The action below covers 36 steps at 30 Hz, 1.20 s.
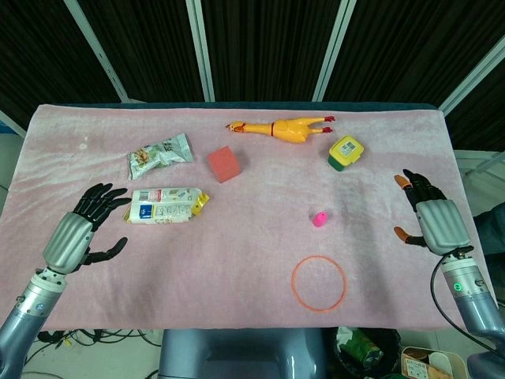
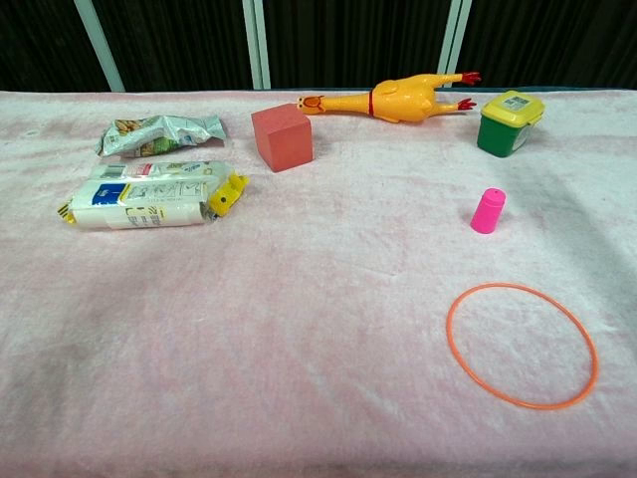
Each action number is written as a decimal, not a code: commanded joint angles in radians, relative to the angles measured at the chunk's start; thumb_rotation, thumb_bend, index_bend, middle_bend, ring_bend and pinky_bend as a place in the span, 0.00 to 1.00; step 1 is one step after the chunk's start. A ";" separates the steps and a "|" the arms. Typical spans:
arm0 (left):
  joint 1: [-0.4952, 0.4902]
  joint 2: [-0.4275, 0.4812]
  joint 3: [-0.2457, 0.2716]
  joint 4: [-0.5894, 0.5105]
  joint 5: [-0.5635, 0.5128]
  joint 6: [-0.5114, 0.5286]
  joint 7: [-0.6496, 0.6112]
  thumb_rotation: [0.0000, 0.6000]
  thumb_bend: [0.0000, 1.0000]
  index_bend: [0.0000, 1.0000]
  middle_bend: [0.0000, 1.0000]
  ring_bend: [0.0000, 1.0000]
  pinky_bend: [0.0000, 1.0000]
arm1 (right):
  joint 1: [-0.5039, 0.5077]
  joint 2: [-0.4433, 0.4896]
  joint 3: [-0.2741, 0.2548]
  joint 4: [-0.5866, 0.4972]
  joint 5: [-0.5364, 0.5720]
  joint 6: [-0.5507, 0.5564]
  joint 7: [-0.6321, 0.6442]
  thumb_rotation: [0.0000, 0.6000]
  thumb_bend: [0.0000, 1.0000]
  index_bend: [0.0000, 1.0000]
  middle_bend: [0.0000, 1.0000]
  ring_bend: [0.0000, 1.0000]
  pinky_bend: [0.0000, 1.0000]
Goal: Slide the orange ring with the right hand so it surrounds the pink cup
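The orange ring [image 1: 319, 283] [image 2: 521, 345] lies flat on the pink cloth near the front edge, right of centre. The small pink cup [image 1: 319, 219] [image 2: 488, 210] stands upside down just behind it, outside the ring with a gap between them. My right hand [image 1: 430, 215] hovers at the far right of the table, fingers spread and empty, well to the right of both ring and cup. At the far left, my left hand [image 1: 81, 229] is open and empty. The chest view shows neither hand.
A white snack pack [image 1: 166, 205] [image 2: 149, 195] and a green bag [image 1: 160, 155] [image 2: 157, 132] lie at the left. A red cube [image 1: 223, 163] [image 2: 282, 136], a rubber chicken [image 1: 286, 128] [image 2: 403, 97] and a green-yellow jar [image 1: 346, 152] [image 2: 510, 121] sit toward the back.
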 commanded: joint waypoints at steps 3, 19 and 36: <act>-0.002 -0.004 0.007 0.014 -0.005 0.003 -0.001 1.00 0.33 0.17 0.12 0.00 0.00 | 0.004 -0.006 -0.012 -0.003 -0.005 -0.005 -0.015 1.00 0.15 0.00 0.00 0.03 0.19; 0.012 -0.003 0.027 0.051 0.010 0.043 0.014 1.00 0.33 0.17 0.11 0.00 0.00 | 0.007 -0.023 -0.019 -0.062 -0.010 0.014 -0.049 1.00 0.15 0.00 0.00 0.03 0.19; 0.219 0.069 0.106 -0.044 -0.061 0.222 0.259 1.00 0.33 0.18 0.10 0.00 0.00 | -0.079 0.096 -0.156 -0.242 -0.138 0.034 -0.075 1.00 0.15 0.11 0.00 0.03 0.19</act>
